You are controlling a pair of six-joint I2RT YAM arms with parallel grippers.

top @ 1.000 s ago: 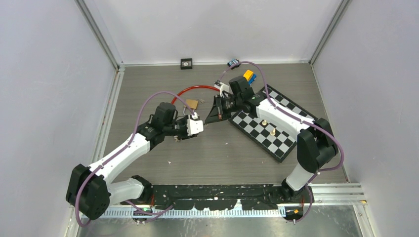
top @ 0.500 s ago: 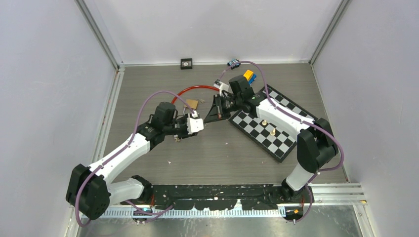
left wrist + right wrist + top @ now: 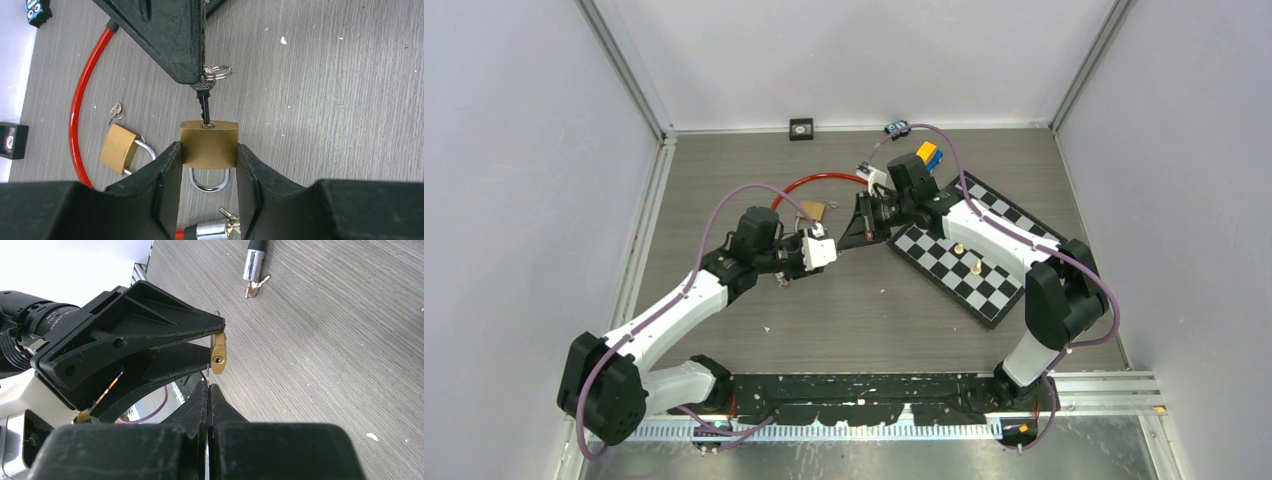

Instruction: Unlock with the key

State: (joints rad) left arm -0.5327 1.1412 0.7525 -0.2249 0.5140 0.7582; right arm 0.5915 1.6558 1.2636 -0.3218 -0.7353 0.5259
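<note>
Left gripper [image 3: 208, 150]: partly closed, fingers clamped on the two flanks of the brass padlock [image 3: 208, 142]. The padlock hangs clear of the table [image 3: 325, 125], shackle toward the left wrist and keyhole face pointing away, toward the right arm.

Right gripper [image 3: 208, 386]: pinched shut on the bow of the key [image 3: 204, 102]. A key ring [image 3: 220, 71] hangs beside the bow.

The relation that matters:
- The key's long axis runs in line with the padlock's body, from fingertip straight to the keyhole face.
- The blade tip sits beside the keyway, short of it and not entered.
- From the right wrist the keyhole [image 3: 218, 360] lies just ahead of the closed fingertips and slightly to one side.
- We judge the coming move to be a push along that axis by the right arm and then a twist, with the left arm only bracing.

Nearby on the table:
- a second padlock [image 3: 118, 148], with a small key [image 3: 115, 111] near it
- a red cable [image 3: 80, 105]
- the cable's chrome lock end [image 3: 252, 260]

Writing:
- We read nothing on either padlock or on the key.
- The black motor housing [image 3: 47, 317] on the left arm carries white lettering that looks like "DAMIAO", and the rest is too small.
- A small black tag [image 3: 37, 10] shows a cartoon face and no legible words.
</note>
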